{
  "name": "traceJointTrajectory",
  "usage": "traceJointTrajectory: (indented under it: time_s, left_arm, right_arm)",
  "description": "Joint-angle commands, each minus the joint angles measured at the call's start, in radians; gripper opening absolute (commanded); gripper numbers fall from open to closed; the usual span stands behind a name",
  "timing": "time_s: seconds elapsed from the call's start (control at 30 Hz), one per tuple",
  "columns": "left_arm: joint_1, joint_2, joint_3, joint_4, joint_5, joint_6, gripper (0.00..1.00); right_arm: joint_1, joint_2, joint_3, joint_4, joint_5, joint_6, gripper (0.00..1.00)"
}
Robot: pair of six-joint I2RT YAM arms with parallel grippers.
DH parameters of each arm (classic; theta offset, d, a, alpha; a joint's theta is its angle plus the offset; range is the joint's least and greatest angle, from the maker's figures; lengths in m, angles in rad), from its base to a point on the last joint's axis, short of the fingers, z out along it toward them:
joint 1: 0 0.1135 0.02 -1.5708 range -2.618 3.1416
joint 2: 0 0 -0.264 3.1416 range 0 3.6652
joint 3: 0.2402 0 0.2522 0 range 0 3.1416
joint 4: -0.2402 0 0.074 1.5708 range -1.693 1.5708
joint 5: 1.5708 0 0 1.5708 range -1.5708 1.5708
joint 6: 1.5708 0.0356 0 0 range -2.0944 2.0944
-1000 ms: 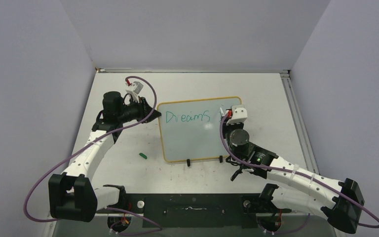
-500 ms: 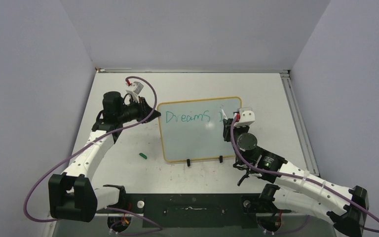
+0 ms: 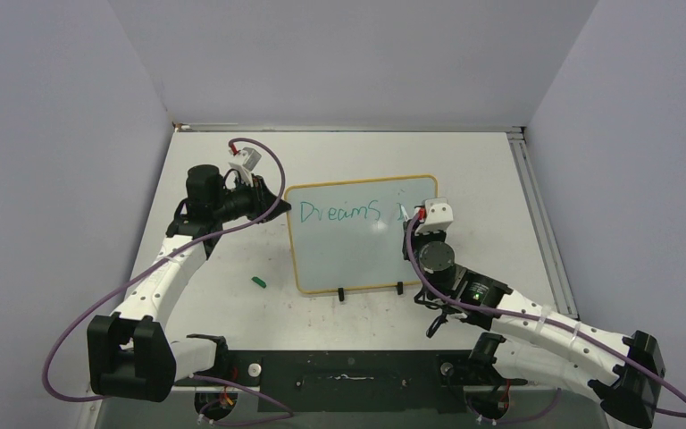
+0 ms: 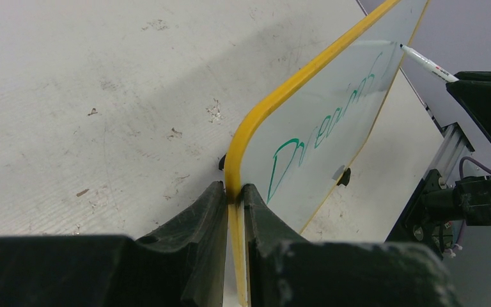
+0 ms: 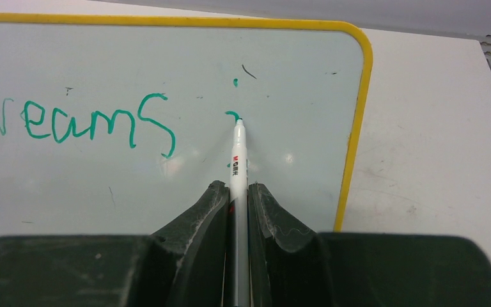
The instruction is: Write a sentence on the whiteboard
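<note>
Left fingers [image 4: 198, 217] clamp whiteboard [image 4: 319, 121] edge | right fingers [image 5: 208, 211] pinch marker [image 5: 238, 160]

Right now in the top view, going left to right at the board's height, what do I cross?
Left gripper, clamped on the whiteboard at its left edge → green word "Dreams" → right gripper holding the marker → bare table → metal rail at the right edge.

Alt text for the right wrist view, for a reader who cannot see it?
The right gripper is shut on a white marker, its tip on a short green stroke on the whiteboard, right of the sentence, which reads "reams" here. The yellow frame and table lie further right.
</note>
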Motion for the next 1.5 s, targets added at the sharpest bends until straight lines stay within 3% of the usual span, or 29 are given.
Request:
traceJointTrajectory:
  time_s: [0.0,0.23,0.83,1.47]
  left_arm:
    - [-0.012,0.004,0.042,-0.001,-0.004,0.016,0.00]
    - [-0.014,0.005,0.043,-0.003,0.000,0.018,0.00]
    - [-0.017,0.002,0.044,-0.001,0.000,0.016,0.00]
    - [-0.028,-0.008,0.043,-0.020,-0.012,0.048,0.00]
  right_arm:
    - [-0.016,0.016,-0.005,0.027,0.021,-0.002,0.05]
    - [-0.022,0.023,-0.013,0.035,0.033,-0.004,0.05]
    - [0.013,-0.010,-0.051,-0.139,0.018,0.165,0.05]
    - [0.004,0.034,-0.009,0.065,0.075,-0.001,0.05]
